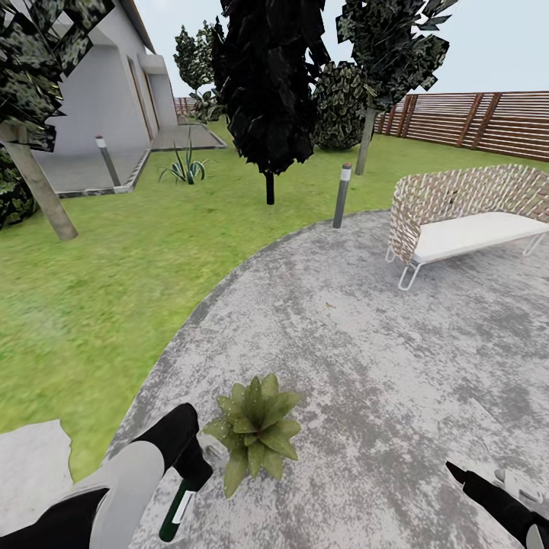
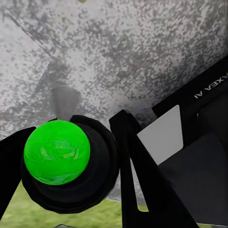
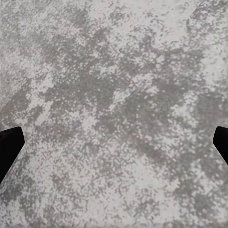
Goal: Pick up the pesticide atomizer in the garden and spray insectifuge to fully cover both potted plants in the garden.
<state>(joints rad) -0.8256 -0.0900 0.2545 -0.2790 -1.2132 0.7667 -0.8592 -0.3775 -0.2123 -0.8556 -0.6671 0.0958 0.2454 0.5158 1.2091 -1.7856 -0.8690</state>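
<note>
One potted plant [image 1: 255,431], a low rosette of broad green leaves that covers its pot, stands on the grey paving [image 1: 366,351] close in front of me. My left gripper [image 1: 191,467] is just to the left of the plant and is shut on the pesticide atomizer [image 1: 175,509]. The atomizer is a dark green bottle with a white label, hanging tilted below the fingers. In the left wrist view, the atomizer [image 2: 57,152] shows a bright green round part in a black collar between the black fingers [image 2: 140,166]. My right gripper [image 1: 476,482] is open over bare paving, low right. The second potted plant is out of view.
A wicker bench [image 1: 465,221] with a white cushion stands at the right. A bollard light [image 1: 341,195] marks the paving's far edge. Lawn [image 1: 99,290] spreads to the left, with a dark tree [image 1: 267,91], a spiky striped plant [image 1: 185,169], the house [image 1: 99,91] and a slatted fence [image 1: 488,118].
</note>
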